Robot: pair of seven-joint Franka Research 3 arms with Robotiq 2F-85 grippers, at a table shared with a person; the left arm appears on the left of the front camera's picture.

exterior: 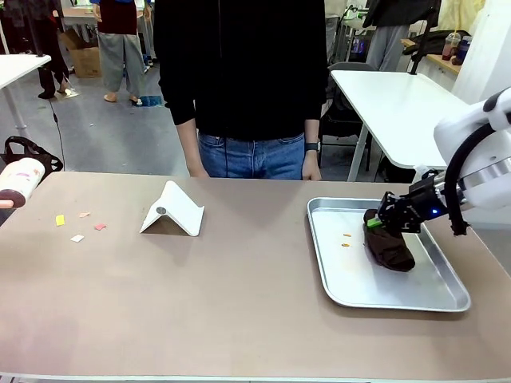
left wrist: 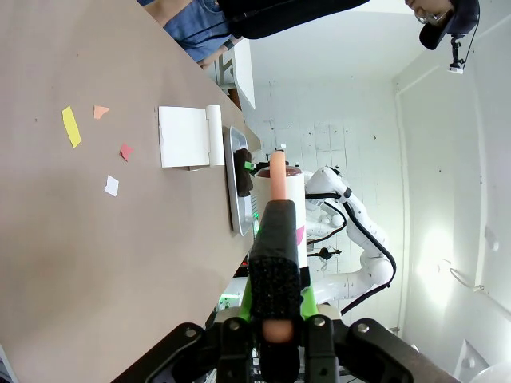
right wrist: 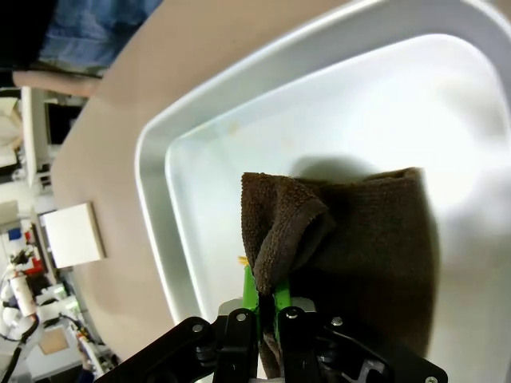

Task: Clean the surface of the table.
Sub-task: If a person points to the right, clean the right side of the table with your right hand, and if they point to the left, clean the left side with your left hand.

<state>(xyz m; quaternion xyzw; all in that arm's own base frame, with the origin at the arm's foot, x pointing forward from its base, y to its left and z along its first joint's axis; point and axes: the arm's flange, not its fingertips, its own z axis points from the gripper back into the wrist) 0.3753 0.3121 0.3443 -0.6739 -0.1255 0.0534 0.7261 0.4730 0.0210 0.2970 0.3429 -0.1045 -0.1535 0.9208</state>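
Our right gripper (right wrist: pixel 266 297) pinches the cloth (right wrist: pixel 359 247) in the tray (right wrist: pixel 156 167); the left gripper (left wrist: pixel 275 323) clamps a roller (left wrist: pixel 276 247). We should wipe left toward the crumbs.

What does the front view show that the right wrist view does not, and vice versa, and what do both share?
Front view, not right wrist view: small coloured paper scraps on the left part of the large taupe table, and a pale roller at the picture's left edge.
Right wrist view, not front view: up close, a folded corner of the dark brown terry cloth pinched between the green pads.
Both: the right pincer shut on that cloth in the silver rectangular metal tray, the white folded stand, the person's blue jeans, the table.
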